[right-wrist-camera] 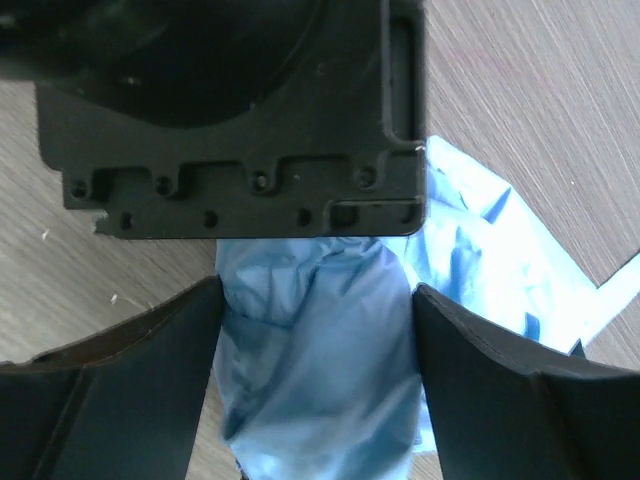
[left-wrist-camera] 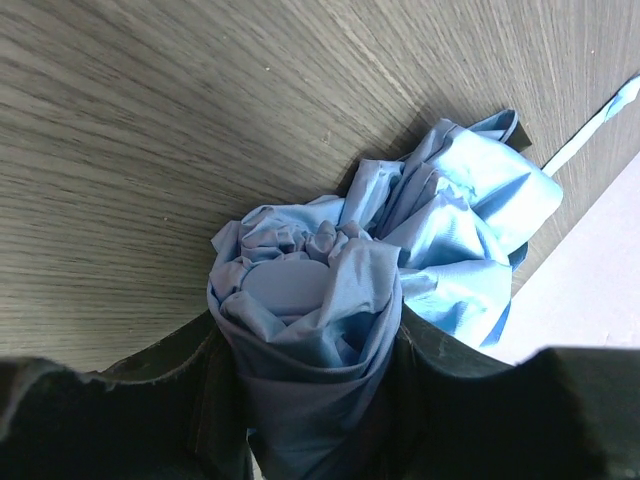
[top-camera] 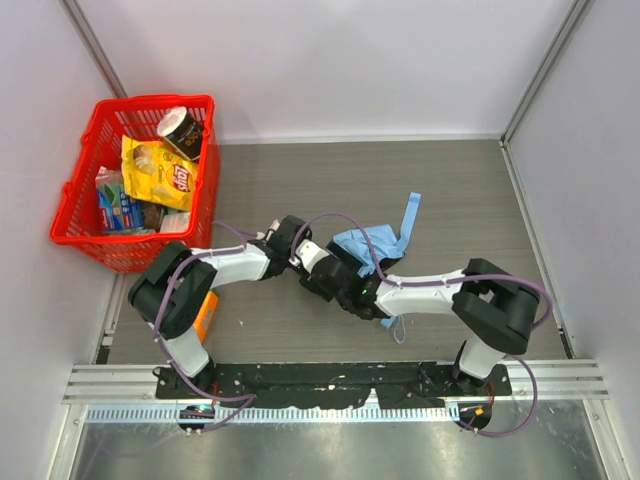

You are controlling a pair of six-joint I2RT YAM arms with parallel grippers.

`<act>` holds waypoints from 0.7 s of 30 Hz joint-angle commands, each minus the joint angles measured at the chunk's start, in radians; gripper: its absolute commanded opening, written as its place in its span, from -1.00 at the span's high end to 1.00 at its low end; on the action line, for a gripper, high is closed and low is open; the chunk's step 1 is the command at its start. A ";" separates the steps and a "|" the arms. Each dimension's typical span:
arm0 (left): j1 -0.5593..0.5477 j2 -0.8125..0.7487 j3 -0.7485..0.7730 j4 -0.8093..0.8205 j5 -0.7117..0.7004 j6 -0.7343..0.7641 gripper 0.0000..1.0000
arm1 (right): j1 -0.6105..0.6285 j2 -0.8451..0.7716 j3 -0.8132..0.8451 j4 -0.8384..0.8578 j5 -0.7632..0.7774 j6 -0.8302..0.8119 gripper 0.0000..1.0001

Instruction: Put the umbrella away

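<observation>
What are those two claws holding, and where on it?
The left end effector grips the umbrella around its bunched cloth end. The right end effector straddles the cloth; its grip cannot be told.

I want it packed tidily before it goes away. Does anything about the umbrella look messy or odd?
Yes. The umbrella, mid-table, is loosely bunched rather than rolled. Crumpled cloth puffs out beyond the left gripper that clamps it, and its strap lies unfastened, trailing away toward the far side.

umbrella [top-camera: 368, 243]: handle end hidden under arms | orange item [top-camera: 205, 316]: partly hidden
</observation>
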 commanded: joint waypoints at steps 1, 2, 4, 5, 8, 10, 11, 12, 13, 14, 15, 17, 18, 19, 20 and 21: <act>-0.004 -0.014 0.003 -0.150 0.035 -0.005 1.00 | 0.021 0.085 -0.006 0.076 0.178 -0.058 -0.59; -0.003 -0.014 0.004 -0.157 0.037 -0.006 1.00 | 0.022 0.114 0.006 0.060 0.199 -0.057 -0.59; -0.001 -0.015 0.004 -0.164 0.039 -0.008 1.00 | 0.025 0.141 0.011 0.057 0.210 -0.058 -0.59; -0.001 -0.017 0.004 -0.170 0.037 -0.011 1.00 | 0.025 0.163 0.017 0.056 0.215 -0.049 -0.57; 0.000 -0.021 0.004 -0.170 0.048 -0.016 1.00 | 0.025 0.217 0.035 0.028 0.294 -0.034 -0.53; 0.000 -0.021 0.004 -0.170 0.054 -0.019 1.00 | 0.027 0.241 0.043 0.019 0.301 -0.022 -0.40; 0.000 -0.026 0.004 -0.170 0.054 -0.019 1.00 | 0.027 0.247 0.047 0.019 0.299 -0.015 -0.30; 0.000 -0.027 0.004 -0.170 0.051 -0.019 1.00 | 0.025 0.249 0.047 0.022 0.307 -0.005 -0.23; 0.002 -0.029 0.003 -0.168 0.052 -0.017 1.00 | 0.024 0.250 0.052 0.020 0.307 0.000 -0.07; 0.005 -0.032 0.001 -0.167 0.052 -0.016 1.00 | 0.024 0.253 0.052 0.017 0.305 0.006 -0.01; 0.007 -0.035 -0.002 -0.165 0.052 -0.016 1.00 | 0.022 0.253 0.055 0.016 0.305 0.009 0.10; 0.011 -0.041 -0.006 -0.159 0.054 -0.013 1.00 | 0.022 0.261 0.061 0.007 0.298 0.014 0.23; 0.013 -0.043 -0.008 -0.159 0.055 -0.009 1.00 | 0.022 0.263 0.063 0.002 0.295 0.014 0.29; 0.014 -0.046 -0.008 -0.156 0.058 -0.008 1.00 | 0.022 0.264 0.066 0.000 0.279 0.014 0.39; 0.014 -0.044 -0.008 -0.153 0.060 -0.005 1.00 | 0.021 0.267 0.069 -0.004 0.273 0.015 0.45; 0.016 -0.043 -0.008 -0.151 0.063 -0.006 1.00 | 0.019 0.270 0.074 -0.015 0.256 0.021 0.60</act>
